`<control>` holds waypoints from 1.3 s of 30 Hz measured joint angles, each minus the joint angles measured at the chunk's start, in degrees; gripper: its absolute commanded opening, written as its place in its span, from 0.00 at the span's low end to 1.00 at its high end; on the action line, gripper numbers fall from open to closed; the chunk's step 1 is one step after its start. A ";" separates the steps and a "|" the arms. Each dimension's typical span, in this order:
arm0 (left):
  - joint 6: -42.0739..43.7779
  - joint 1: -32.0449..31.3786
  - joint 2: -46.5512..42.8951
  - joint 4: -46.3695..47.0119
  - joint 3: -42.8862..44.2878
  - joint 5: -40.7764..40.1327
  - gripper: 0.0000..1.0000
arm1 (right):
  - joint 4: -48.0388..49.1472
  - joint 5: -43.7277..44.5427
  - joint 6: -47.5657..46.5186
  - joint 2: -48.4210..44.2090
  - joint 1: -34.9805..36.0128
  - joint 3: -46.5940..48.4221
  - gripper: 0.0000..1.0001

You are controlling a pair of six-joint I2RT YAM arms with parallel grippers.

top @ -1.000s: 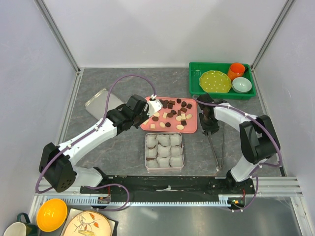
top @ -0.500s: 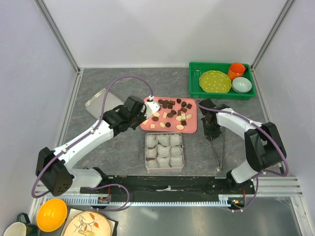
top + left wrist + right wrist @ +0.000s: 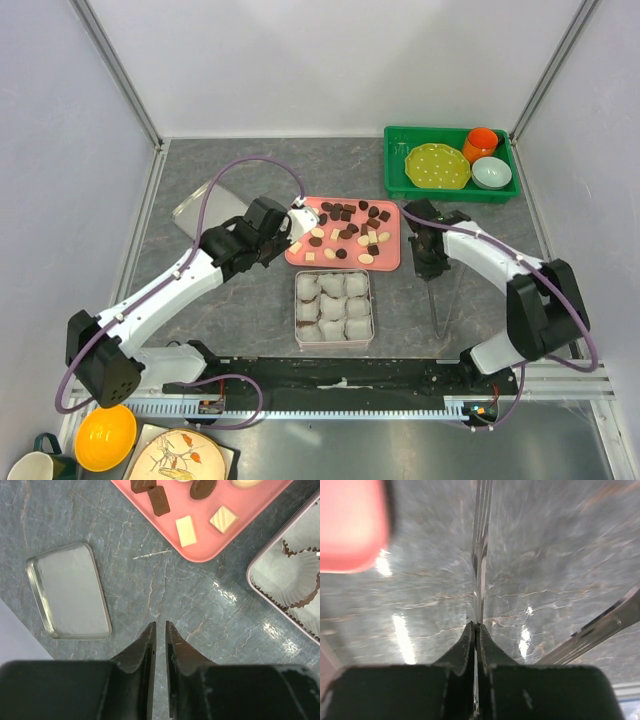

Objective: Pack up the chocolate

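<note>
The chocolate [image 3: 341, 253], several dark brown and cream-white pieces, lies on a pink tray [image 3: 393, 262]. In the left wrist view I see dark pieces [image 3: 159, 501] and white squares [image 3: 186, 530] on the tray's corner [image 3: 200, 555]. A metal tin [image 3: 296, 310] in front of the tray holds white paper cups [image 3: 345, 305]. My left gripper [image 3: 287, 232] [image 3: 160, 625] hovers over bare table left of the tray, shut and empty. My right gripper [image 3: 430, 262] [image 3: 475, 626] is right of the tray, shut on one arm of the metal tongs [image 3: 437, 305] [image 3: 480, 555].
A metal lid [image 3: 198, 207] [image 3: 70, 597] lies on the table left of my left gripper. A green bin [image 3: 450, 190] at the back right holds a yellow plate, an orange cup and a pale bowl. A bowl, a mug and a plate sit below the near edge at the left.
My left gripper has drawn back left off the tray's edge. My right gripper has shifted with the tongs, and their two arms now lie slightly wider apart.
</note>
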 measured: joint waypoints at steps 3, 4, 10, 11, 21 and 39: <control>-0.13 0.00 -0.72 -1.22 0.13 0.02 0.19 | -1.55 0.68 -0.39 -4.00 0.76 4.28 0.00; -0.15 0.00 -1.16 -1.60 0.31 0.04 0.22 | -1.90 0.76 -0.63 -5.46 1.31 6.10 0.00; -1.51 2.73 -5.11 -2.86 2.51 2.10 0.66 | -3.23 -0.17 -3.78 -10.75 12.33 13.60 0.00; -1.70 4.83 -6.40 -2.99 2.62 3.91 0.67 | -3.48 -0.55 -4.52 -10.93 17.18 13.86 0.00; -2.71 19.02 -9.73 -5.66 3.54 15.08 0.99 | -6.12 -1.40 -9.14 -3.87 45.51 18.45 0.00; -3.50 38.66 -12.31 -7.19 5.03 33.75 0.99 | -7.54 -4.94 -20.96 17.59 49.35 32.28 0.01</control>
